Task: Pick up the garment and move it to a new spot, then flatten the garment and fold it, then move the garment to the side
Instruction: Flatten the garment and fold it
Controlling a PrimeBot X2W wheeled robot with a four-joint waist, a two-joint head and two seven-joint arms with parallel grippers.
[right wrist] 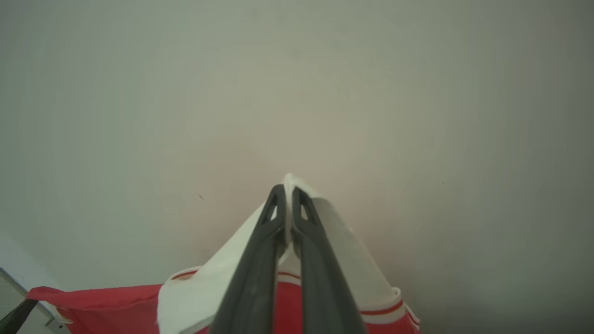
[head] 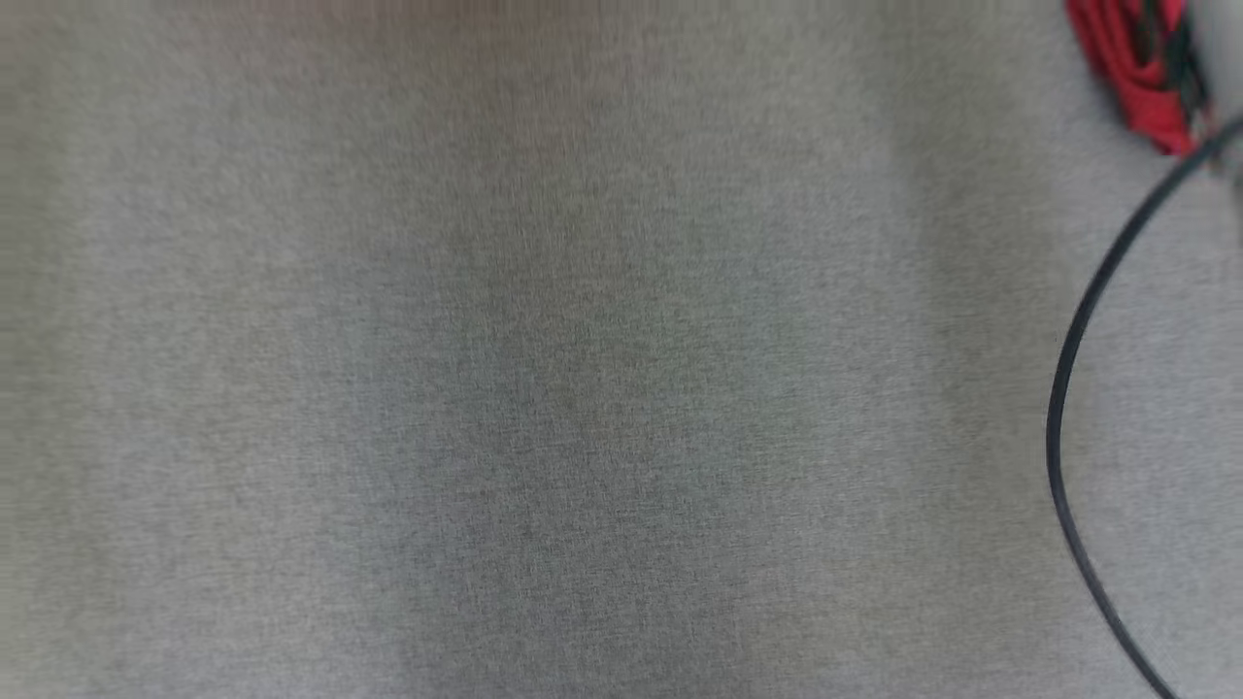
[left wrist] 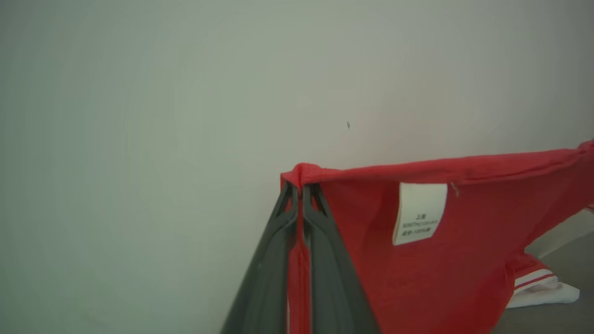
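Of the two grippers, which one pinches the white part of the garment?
The right gripper: it is shut on white fabric of the garment. The left gripper pinches a red edge.

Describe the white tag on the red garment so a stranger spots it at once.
Find the red garment, held up by its top edge in the left hand. Just below that edge, right of the dark fingers in the left wrist view, hangs the tag. It is a small white rectangle with faint print, unlike the red-striped white cuff lower down.
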